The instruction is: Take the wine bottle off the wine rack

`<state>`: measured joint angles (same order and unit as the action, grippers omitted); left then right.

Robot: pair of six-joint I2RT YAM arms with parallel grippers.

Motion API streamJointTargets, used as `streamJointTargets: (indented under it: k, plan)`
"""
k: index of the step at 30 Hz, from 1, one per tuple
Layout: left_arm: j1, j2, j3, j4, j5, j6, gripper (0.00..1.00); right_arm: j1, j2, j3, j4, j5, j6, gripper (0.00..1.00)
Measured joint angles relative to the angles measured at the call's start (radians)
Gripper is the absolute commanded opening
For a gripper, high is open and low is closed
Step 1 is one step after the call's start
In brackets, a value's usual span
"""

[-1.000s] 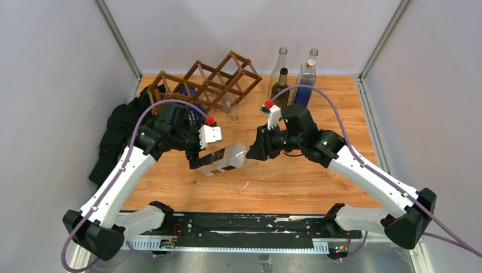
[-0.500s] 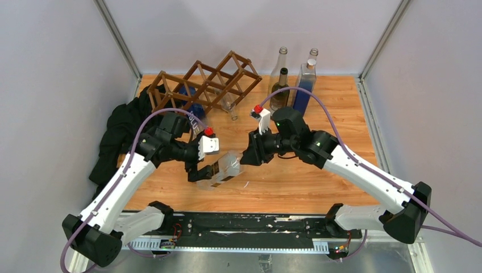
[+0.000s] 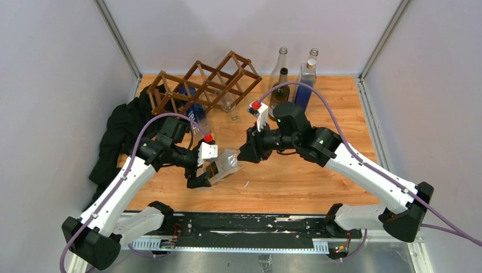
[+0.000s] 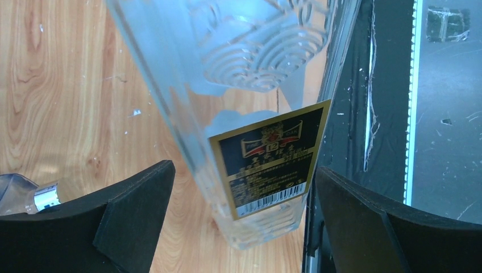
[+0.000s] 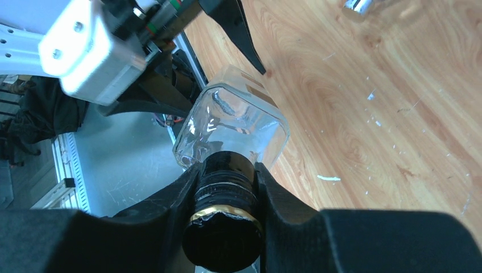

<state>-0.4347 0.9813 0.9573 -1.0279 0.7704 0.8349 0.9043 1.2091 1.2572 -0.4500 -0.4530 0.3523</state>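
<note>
The wine bottle (image 3: 225, 164) is clear, square glass with a black and gold label (image 4: 267, 162) and hangs tilted over the table's near left part. My right gripper (image 3: 245, 153) is shut on its black cap (image 5: 224, 187). The glass body (image 5: 233, 125) points away below the cap. My left gripper (image 3: 206, 173) is open around the bottle's base (image 4: 267, 222). Its fingers (image 4: 133, 205) stand apart from the glass on both sides. The dark brown wine rack (image 3: 204, 79) stands at the back left, apart from both grippers.
A blue bottle (image 3: 193, 105) and a clear bottle (image 3: 228, 105) lie in the rack. Four bottles (image 3: 291, 77) stand upright at the back right. A black cloth (image 3: 118, 133) is heaped at the left edge. The black base rail (image 3: 244, 224) runs along the near edge.
The bottle and my left gripper have moved toward the near edge. The bottle's base now hangs lower, still well above the wood.
</note>
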Motion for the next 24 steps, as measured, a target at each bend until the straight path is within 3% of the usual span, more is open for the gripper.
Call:
streamJointTargets:
  k: [10,17,21,23,24]
  plan:
    - [0.000,-0.015,-0.016,0.002,-0.011,0.010,1.00,0.003,0.000,0.029,0.000,0.043,0.001,0.00]
    - [-0.001,-0.009,-0.040,0.109,-0.060,-0.091,0.99,0.008,0.014,0.029,0.039,0.076,0.085,0.00]
    - [-0.003,-0.016,-0.066,0.171,-0.113,-0.134,0.74,0.022,0.028,0.029,0.061,0.098,0.117,0.00]
    - [-0.007,-0.016,-0.073,0.177,-0.131,-0.142,0.51,0.027,0.030,0.029,0.063,0.118,0.127,0.01]
    - [-0.008,-0.016,-0.075,0.185,-0.137,-0.134,0.39,0.027,0.030,0.029,0.063,0.129,0.132,0.09]
